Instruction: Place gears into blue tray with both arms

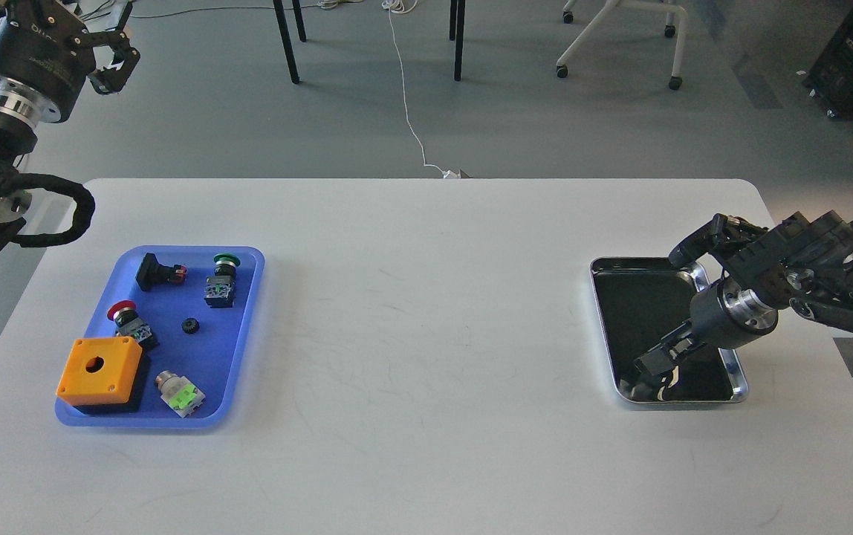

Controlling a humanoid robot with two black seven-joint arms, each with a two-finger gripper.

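The blue tray lies at the table's left. One small black gear rests in its middle, among switches. At the right, my right gripper points down into the near end of the silver tray, its fingertips at the dark bottom. Its dark fingers merge with the tray's reflection, so its state does not show. Any gear under it is hidden. My left gripper is raised off the table's far left corner, well above and behind the blue tray, fingers spread and holding nothing.
The blue tray also holds an orange box, a red-capped switch, a green-capped switch, a black part and a green-faced part. Table legs and a white cable stand beyond the far edge.
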